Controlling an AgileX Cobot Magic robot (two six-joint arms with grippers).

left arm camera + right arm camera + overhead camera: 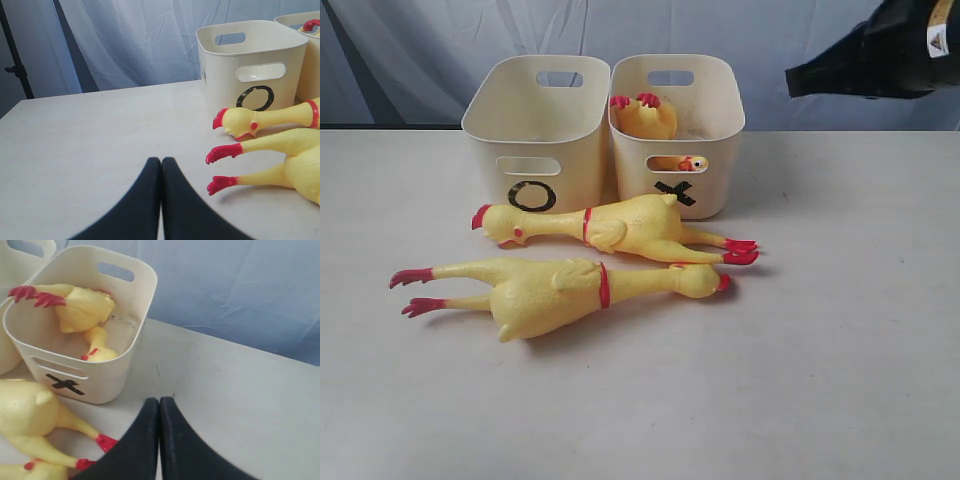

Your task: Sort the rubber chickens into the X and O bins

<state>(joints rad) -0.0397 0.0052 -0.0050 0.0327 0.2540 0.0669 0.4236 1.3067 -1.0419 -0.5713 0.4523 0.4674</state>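
Two long yellow rubber chickens lie on the table in front of the bins: the rear chicken (620,226) has its head to the left, the front chicken (560,290) has its head to the right. A shorter chicken (645,118) sits folded inside the X bin (705,185), also seen in the right wrist view (82,307). The O bin (535,185) stands left of it and holds nothing I can see. My left gripper (161,161) is shut and empty, left of the front chicken's red feet (222,152). My right gripper (159,401) is shut and empty, hovering beside the X bin (95,385).
The right arm's black body (880,55) shows at the upper right of the exterior view. A blue-grey cloth backdrop (420,50) hangs behind the table. A black stand pole (15,55) rises at the table's far left.
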